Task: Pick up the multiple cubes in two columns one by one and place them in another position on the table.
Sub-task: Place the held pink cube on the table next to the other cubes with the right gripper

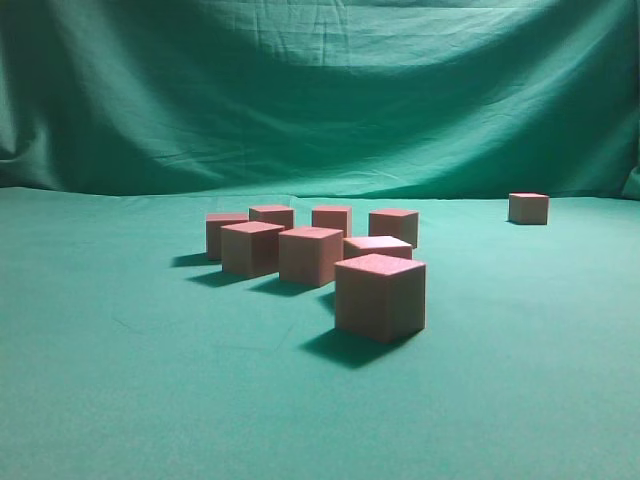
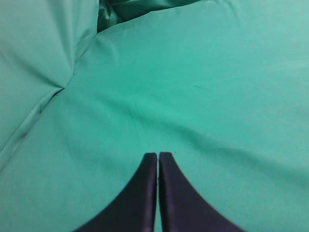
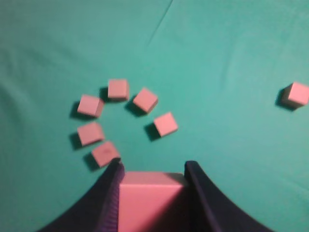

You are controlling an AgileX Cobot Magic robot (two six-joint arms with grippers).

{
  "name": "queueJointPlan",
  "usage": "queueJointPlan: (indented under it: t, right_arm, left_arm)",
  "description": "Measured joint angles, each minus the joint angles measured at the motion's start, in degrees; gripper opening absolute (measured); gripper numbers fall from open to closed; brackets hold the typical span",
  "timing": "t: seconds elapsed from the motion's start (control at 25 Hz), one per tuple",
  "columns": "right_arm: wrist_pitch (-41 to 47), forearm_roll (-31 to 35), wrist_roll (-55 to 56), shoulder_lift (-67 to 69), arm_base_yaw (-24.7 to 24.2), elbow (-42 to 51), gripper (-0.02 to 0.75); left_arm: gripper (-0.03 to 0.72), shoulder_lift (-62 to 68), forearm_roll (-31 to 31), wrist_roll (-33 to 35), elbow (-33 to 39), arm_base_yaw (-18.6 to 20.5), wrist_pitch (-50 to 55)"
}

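clamping a cube [image 3: 150, 200], right hand [image 3: 152, 176] above table [image 3: 231, 58], left hand [image 2: 158, 157] together

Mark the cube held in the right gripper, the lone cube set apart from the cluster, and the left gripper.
held cube [image 3: 152, 200], right wrist view, its near face between the jaws.
lone cube [image 1: 528, 208], exterior view, its front face.
left gripper [image 2: 158, 157], left wrist view, at the closed fingertips.

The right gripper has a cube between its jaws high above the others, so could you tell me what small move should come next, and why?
Probably carry the held cube toward the lone cube on the right and lower it beside it. The right gripper is shut on it well above the table, and the cluster lies on the left.
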Motion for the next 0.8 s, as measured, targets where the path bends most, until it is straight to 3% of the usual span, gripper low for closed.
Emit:
queueJointPlan:
  t: [0.2,0.4,0.56,0.8]
  right_arm:
    - [-7.1,3.0,-4.6,-10.8,6.7,20.0,0.265]
    - [-12.5,12.6,-16.8,-14.2,12.7,33.2,0.265]
    - [-16.1,16.8,-26.8,-12.0,17.8,37.7,0.265]
    - [-24.3,15.5,-31.7,-2.9,22.6,38.0,0.265]
  left_arm:
    - [0.000,0.0,0.0,0.0,0.0,0.0,0.0]
    - [0.000,0.0,0.0,0.0,0.0,0.0,0.0]
    - [0.000,0.0,0.0,0.0,0.0,0.0,0.0]
    - [0.000,0.0,0.0,0.0,0.0,0.0,0.0]
